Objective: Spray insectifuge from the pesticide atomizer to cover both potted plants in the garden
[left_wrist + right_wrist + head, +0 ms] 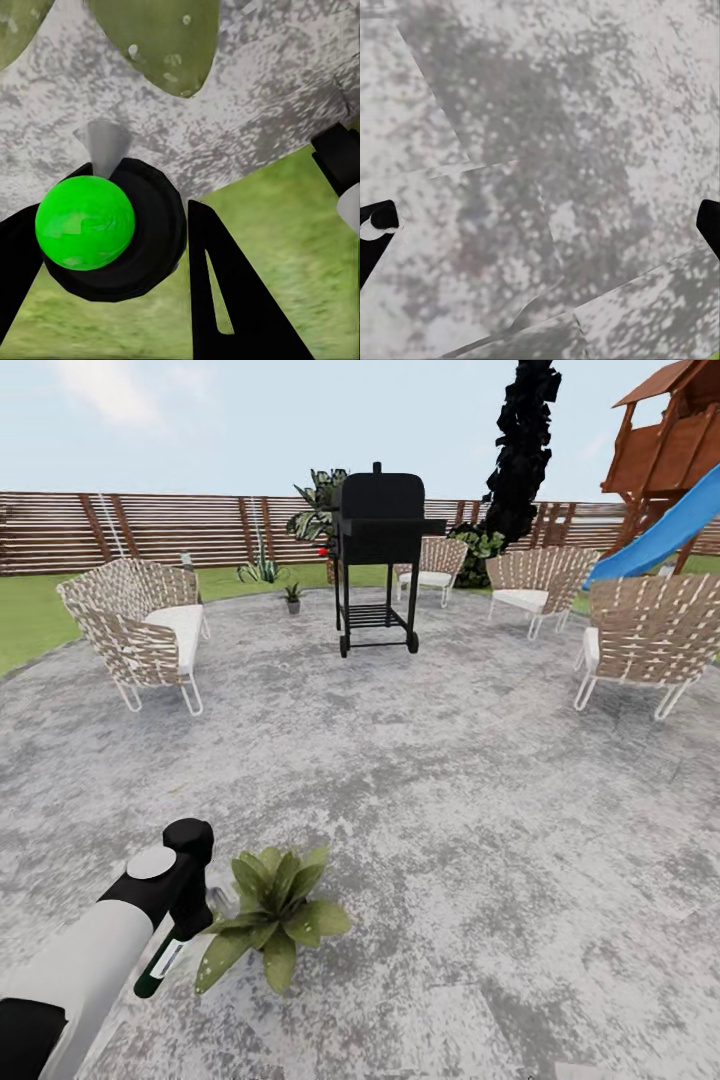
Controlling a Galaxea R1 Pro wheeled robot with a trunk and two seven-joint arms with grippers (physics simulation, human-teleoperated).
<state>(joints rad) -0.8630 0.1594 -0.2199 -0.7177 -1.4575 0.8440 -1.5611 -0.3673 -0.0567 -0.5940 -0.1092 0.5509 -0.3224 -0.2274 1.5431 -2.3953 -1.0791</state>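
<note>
In the head view my left gripper (183, 932) is shut on the pesticide atomizer (160, 964), a slim dark green bottle with a white label, tilted downward. It hangs just left of the near potted plant (275, 912), a rosette of green pointed leaves on the paved patio (450, 810). The second potted plant (293, 596) stands far back by the patio's edge. In the left wrist view the atomizer (84, 223) shows end-on as a bright green round shape between the black fingers (225, 300), with the plant's leaves (161, 37) close beyond it. In the right wrist view my right gripper (540, 232) is open over bare paving.
A black grill (378, 550) stands at mid-patio, far ahead. A white wicker sofa (140, 625) is at the left, with wicker chairs (645, 640) at the right and back. Behind are a spiky agave (260, 570), the brown slatted fence (150, 530) and a blue slide (665, 530).
</note>
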